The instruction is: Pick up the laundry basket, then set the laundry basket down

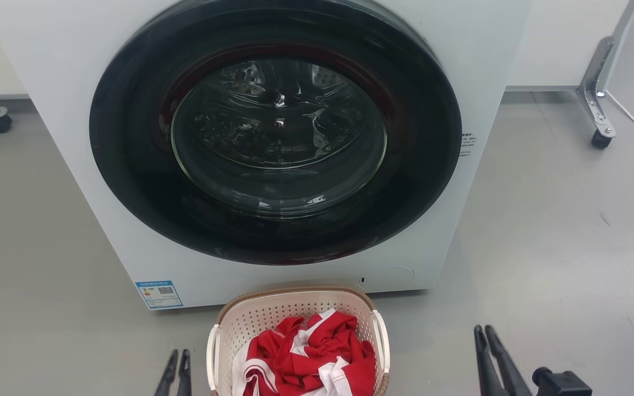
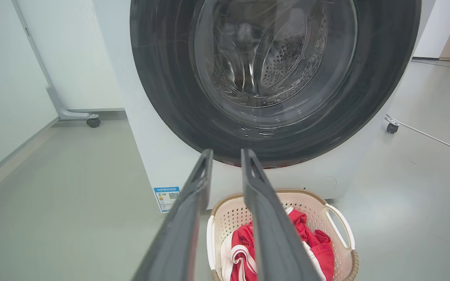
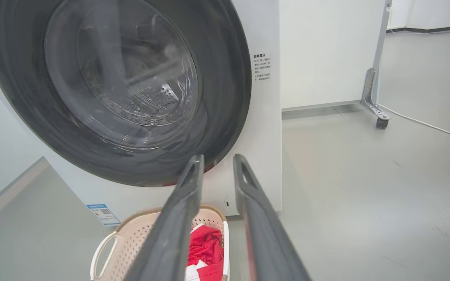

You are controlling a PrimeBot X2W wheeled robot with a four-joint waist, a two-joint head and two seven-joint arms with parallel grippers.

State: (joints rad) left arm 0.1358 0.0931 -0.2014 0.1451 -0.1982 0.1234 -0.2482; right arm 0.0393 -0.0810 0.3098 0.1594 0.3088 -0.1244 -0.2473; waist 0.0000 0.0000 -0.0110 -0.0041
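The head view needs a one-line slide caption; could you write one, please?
Laundry basket holding red-and-white clothes before the washer, left gripper and right gripper flanking it.

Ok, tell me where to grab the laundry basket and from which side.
Best grip the laundry basket by its two loop handles: left tool on the left handle, right tool on the right handle, each from its outer side. The basket stands upright on the floor between the tools, and the loops stand off its walls.

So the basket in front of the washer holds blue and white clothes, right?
Not blue: the head view shows red and white clothes in the laundry basket. It does stand in front of the washer.
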